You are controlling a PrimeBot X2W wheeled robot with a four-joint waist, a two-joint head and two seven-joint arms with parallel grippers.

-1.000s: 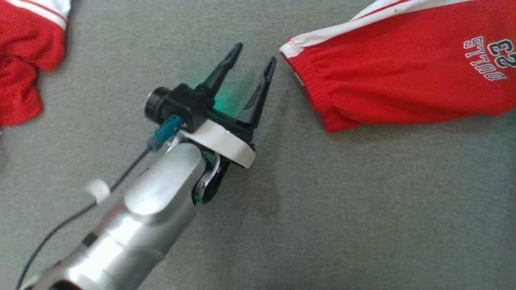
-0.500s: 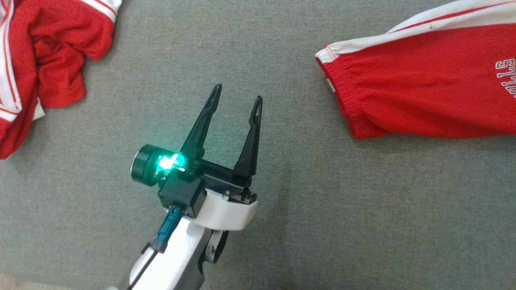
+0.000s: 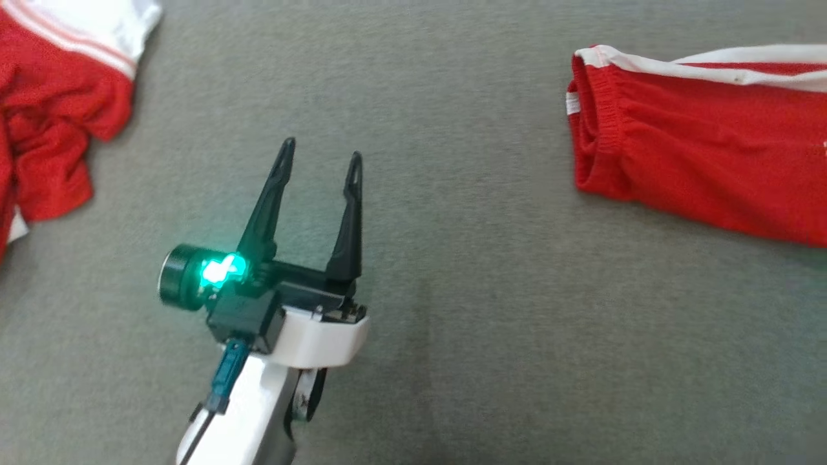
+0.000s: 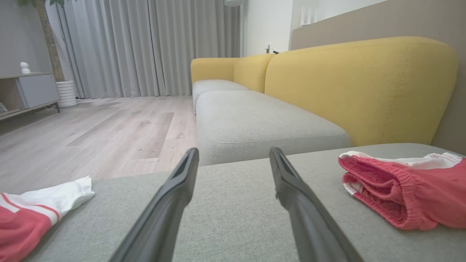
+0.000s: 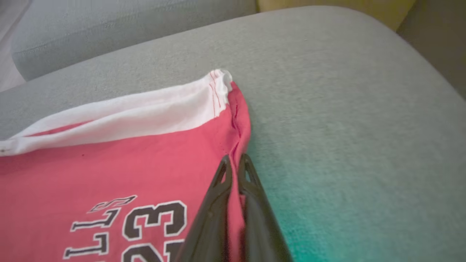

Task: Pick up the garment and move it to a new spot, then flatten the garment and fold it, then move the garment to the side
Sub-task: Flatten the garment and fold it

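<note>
Both right gripper (image 5: 235, 158) fingers (image 5: 213, 207) clamp tight on the garment (image 5: 109, 160).

Garment (image 3: 704, 174): red knit cloth, matt. Cushion (image 3: 491, 290): grey woven fabric, coarse. Fingers (image 3: 349, 219): black matt plastic.

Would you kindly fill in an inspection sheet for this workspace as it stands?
Surface: grey cushion, flat woven fabric.
Job's things: folded red garment with white trim, lying at the right.
Clutter: crumpled red garment at the left edge.
Grippers: left gripper open over the cushion, holding nothing; right gripper shut on the folded red garment's edge.
Cables: dark cable with a teal plug at the left wrist.
Surroundings: yellow sofa back, grey curtains, wooden floor.
</note>
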